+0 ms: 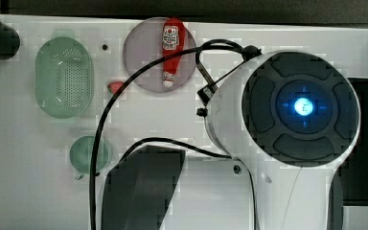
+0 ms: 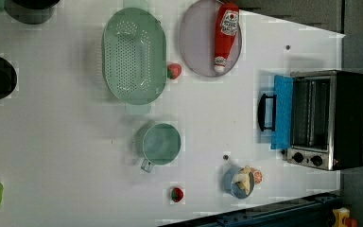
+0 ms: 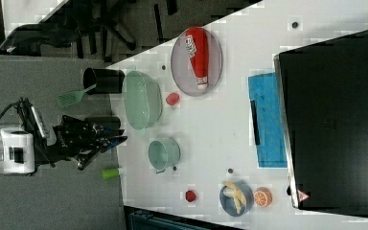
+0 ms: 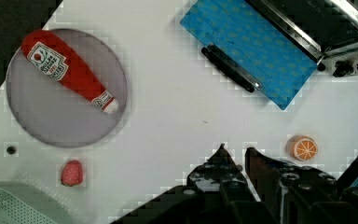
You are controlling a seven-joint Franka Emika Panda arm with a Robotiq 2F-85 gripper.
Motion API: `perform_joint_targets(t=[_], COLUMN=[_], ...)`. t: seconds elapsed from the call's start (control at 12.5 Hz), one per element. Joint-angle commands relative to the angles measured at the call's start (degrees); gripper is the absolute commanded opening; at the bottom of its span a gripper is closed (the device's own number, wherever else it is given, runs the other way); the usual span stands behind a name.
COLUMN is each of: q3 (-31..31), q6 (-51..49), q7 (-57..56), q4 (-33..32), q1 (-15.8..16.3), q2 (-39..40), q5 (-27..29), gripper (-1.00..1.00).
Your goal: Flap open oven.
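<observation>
In the right view my gripper (image 3: 117,140) hangs off the table's (image 3: 211,129) left edge, fingers nearly together and pinching nothing. The oven (image 3: 333,124) stands well apart, at the right view's right side. Its blue door (image 3: 268,122) already lies flat toward me, its long handle (image 3: 255,122) running across my approach.

open table (image 2: 217,118) lies before the oven (image 2: 328,118)'s lowered door (image 2: 282,111); plate (image 2: 196,42) and fruit bowl (image 2: 238,183) flank this gap.
</observation>
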Motion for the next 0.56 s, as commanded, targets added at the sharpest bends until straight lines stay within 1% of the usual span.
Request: perform_joint_targets(t=[0.08, 0.56], q3=[0.7, 0.7], q6=[-0.7, -0.7], q7=[2.8, 2.8], q4=[0.1, 0.1], q1=[0.0, 0.0], q2=[0.3, 0.7], q5=[0.2, 0.2], gripper=[-0.65, -0.65])
